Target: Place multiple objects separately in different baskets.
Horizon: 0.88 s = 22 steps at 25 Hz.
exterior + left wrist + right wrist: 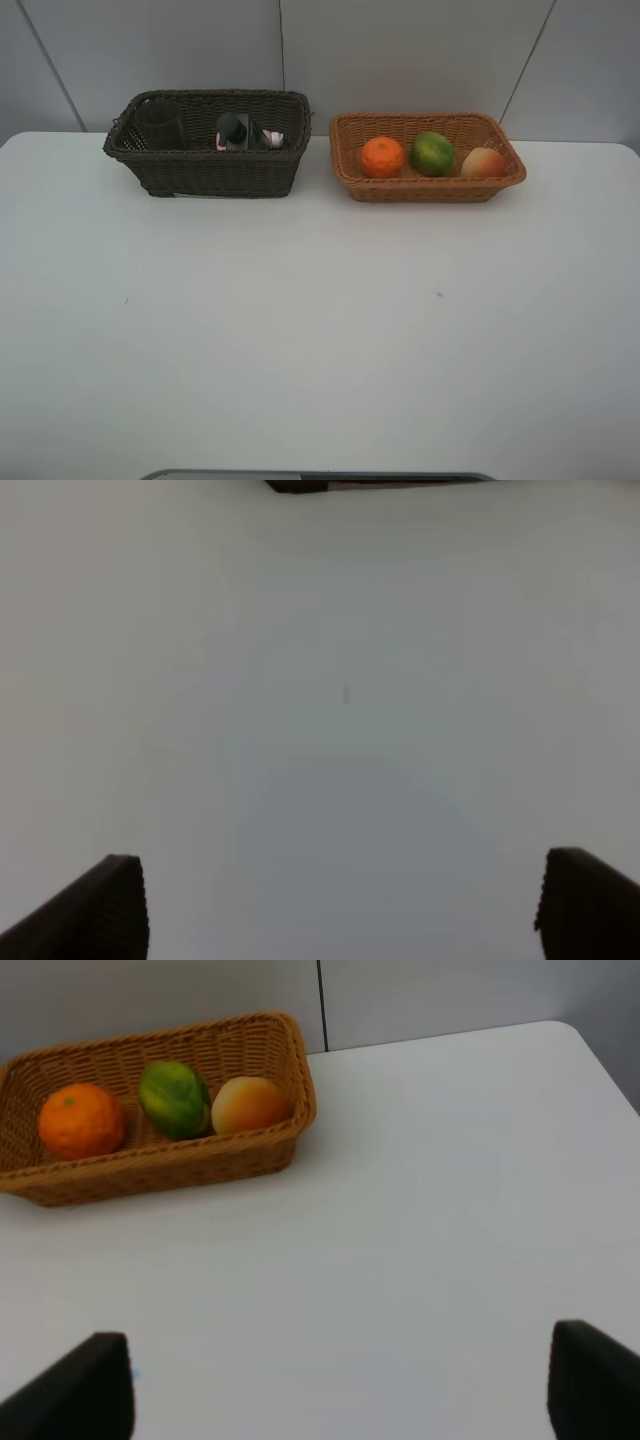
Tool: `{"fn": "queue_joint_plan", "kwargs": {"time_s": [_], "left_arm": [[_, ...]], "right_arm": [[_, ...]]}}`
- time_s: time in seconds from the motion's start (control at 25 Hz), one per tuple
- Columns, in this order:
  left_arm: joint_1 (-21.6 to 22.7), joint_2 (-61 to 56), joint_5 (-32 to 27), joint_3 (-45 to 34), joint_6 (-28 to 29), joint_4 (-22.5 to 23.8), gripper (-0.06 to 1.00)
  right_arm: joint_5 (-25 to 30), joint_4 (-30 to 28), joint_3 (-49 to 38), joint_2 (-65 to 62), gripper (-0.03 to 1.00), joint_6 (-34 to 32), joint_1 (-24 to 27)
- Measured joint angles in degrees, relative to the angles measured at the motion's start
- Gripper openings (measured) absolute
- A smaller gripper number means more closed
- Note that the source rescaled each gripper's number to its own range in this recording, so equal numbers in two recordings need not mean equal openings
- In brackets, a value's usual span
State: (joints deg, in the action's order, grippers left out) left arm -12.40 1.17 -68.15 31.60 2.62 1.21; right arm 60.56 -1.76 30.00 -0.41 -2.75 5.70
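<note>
At the far edge of the white tabletop, toward twelve o'clock in the high view, two woven baskets stood side by side, near each other but not touching. The dark basket sat at about eleven o'clock; the tan basket sat at about one o'clock. Inside the tan basket three fruits lay in a row: the orange toward nine o'clock, the green fruit in the middle, just beside it, and the peach toward three o'clock. Inside the dark basket the black bottle showed near the middle, with the pink tube just beside it toward three o'clock; the cup was a dim shape at the nine o'clock end, hard to make out. No arm showed in the high view. The left gripper hung over bare tabletop with its two dark fingers spread wide apart and nothing between them; a sliver of the dark basket showed at the frame's edge. The right gripper was likewise spread wide and empty above the tabletop, with the tan basket and its three fruits in view well beyond it.
</note>
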Motion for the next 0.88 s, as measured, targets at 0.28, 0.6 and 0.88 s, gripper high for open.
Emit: {"fn": "queue_joint_plan", "kwargs": {"time_s": [0.28, 0.6, 0.88], "left_arm": [[0.00, -1.61, 5.16, -1.57, -2.92, -2.16, 1.00], [0.00, -1.61, 7.01, -2.65, -2.97, -2.16, 1.00], [0.34, -1.61, 7.14, -2.70, -2.97, -2.16, 1.00]], "right_arm": [[0.00, 0.00, 0.00, 0.00, 0.80, 0.00, 0.00], [0.00, 0.00, 0.00, 0.00, 0.80, 0.00, 0.00], [0.00, 0.00, 0.00, 0.00, 0.80, 0.00, 0.00]]}}
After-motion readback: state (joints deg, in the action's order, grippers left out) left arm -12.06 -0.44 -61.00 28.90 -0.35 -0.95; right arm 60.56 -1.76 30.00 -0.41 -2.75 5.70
